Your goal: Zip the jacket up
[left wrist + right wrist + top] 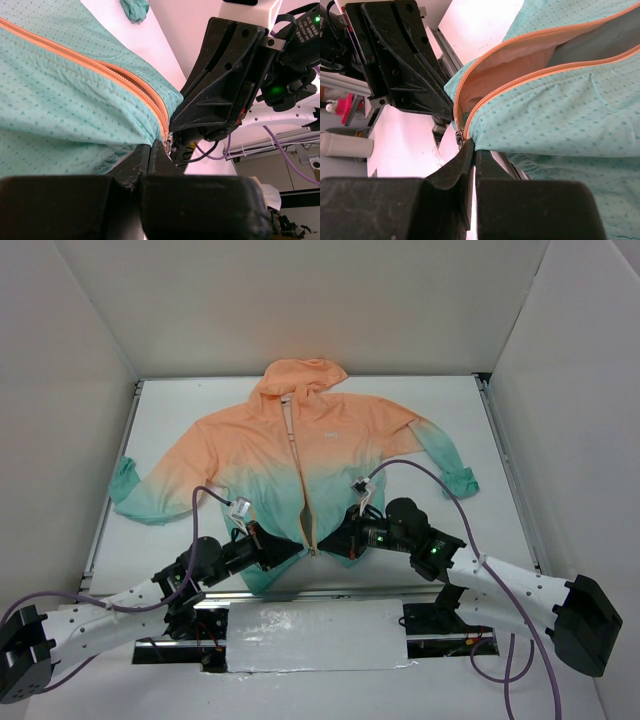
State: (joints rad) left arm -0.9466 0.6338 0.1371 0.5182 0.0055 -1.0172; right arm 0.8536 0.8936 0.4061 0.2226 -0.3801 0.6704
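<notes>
left gripper (296, 551) clamped on jacket (300, 445) hem, right gripper (330, 542) pinched shut at slider (459, 136). hold hem taut, pull straight up imo

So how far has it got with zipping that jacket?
Barely begun. Done: the jacket lies flat. In hand: left pincer and right pincer pinch the hem beside the slider. Left: the zipper shows an open gap up the front.

The jacket (290, 455) hem is partly covered from above; its chest logo (331, 434) is illegibly small.
</notes>
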